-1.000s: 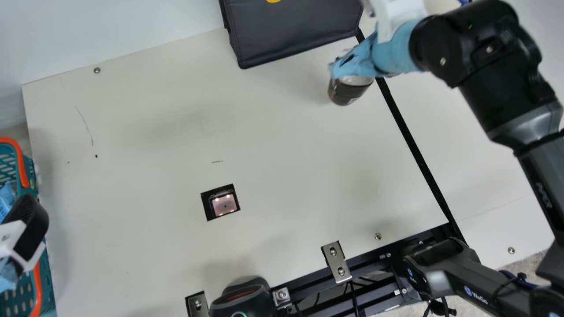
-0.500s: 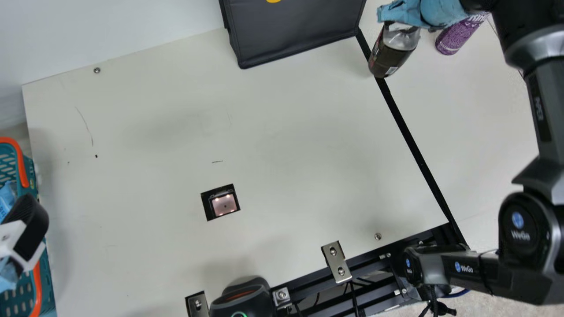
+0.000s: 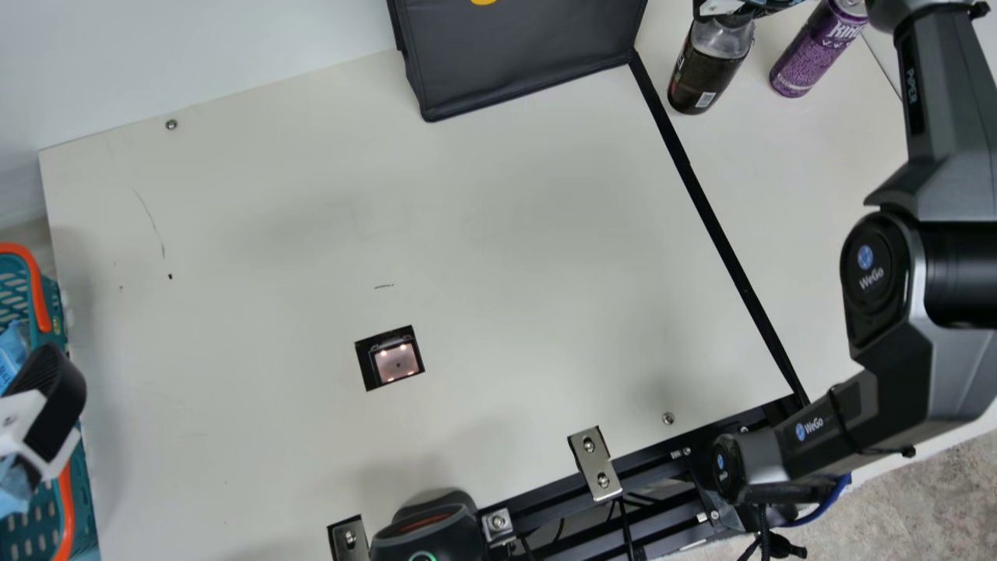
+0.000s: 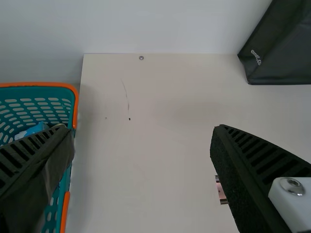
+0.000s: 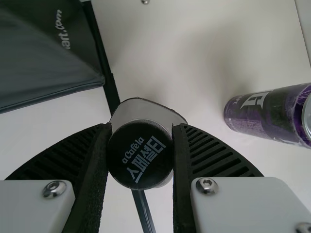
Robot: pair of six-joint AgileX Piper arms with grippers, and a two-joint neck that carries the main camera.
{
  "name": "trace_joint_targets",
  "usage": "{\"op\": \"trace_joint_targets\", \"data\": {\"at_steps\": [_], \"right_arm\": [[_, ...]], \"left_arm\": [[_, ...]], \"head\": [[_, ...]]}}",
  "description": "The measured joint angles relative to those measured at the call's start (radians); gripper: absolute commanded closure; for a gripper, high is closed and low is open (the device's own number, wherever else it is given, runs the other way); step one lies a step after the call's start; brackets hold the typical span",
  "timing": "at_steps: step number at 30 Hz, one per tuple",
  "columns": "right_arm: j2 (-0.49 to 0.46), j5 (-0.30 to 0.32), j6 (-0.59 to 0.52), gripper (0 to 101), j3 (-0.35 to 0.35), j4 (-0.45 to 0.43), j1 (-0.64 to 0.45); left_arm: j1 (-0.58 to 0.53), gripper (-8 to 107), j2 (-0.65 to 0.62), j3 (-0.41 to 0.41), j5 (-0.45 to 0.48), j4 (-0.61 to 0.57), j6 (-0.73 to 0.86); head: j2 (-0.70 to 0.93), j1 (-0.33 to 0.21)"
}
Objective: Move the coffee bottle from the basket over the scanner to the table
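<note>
In the main view my right gripper point(image 3: 720, 9) is at the top right, at the upper end of the dark coffee bottle point(image 3: 705, 72). The bottle is upright beyond the black strip, its base on or close to the table point(image 3: 514, 234). Both fingers press the sides of its black cap point(image 5: 140, 162) in the right wrist view, where my right gripper point(image 5: 142, 130) is shut. My left gripper point(image 3: 48, 409) is over the teal basket point(image 3: 51, 304) at the left; its wrist view shows the left gripper point(image 4: 142, 133) open and empty. The scanner window point(image 3: 397, 362) lies in the table.
A purple can point(image 3: 814, 51) stands right of the bottle, apart from it. The black bag point(image 3: 522, 58) is at the back, left of the bottle. A black device point(image 3: 427, 534) and metal brackets point(image 3: 596, 463) line the near edge. Blue packaging point(image 3: 12, 354) lies in the basket.
My right arm has carried the bottle right and farther back, from the near side of the black strip to beyond it, beside the can. The left arm has kept still.
</note>
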Motion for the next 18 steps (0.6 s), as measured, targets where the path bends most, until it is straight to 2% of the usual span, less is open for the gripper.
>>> {"op": "trace_joint_targets", "data": {"at_steps": [10, 18], "right_arm": [[0.072, 0.015, -0.004, 101, -0.064, 0.009, -0.033], [0.082, 0.014, 0.003, 75, -0.066, 0.009, -0.035]], "left_arm": [[0.0, 9, 0.0, 0.0, 0.0, 0.0, 0.0], [0.0, 9, 0.0, 0.0, 0.0, 0.0, 0.0]], "head": [[0.0, 0.002], [0.0, 0.0]]}}
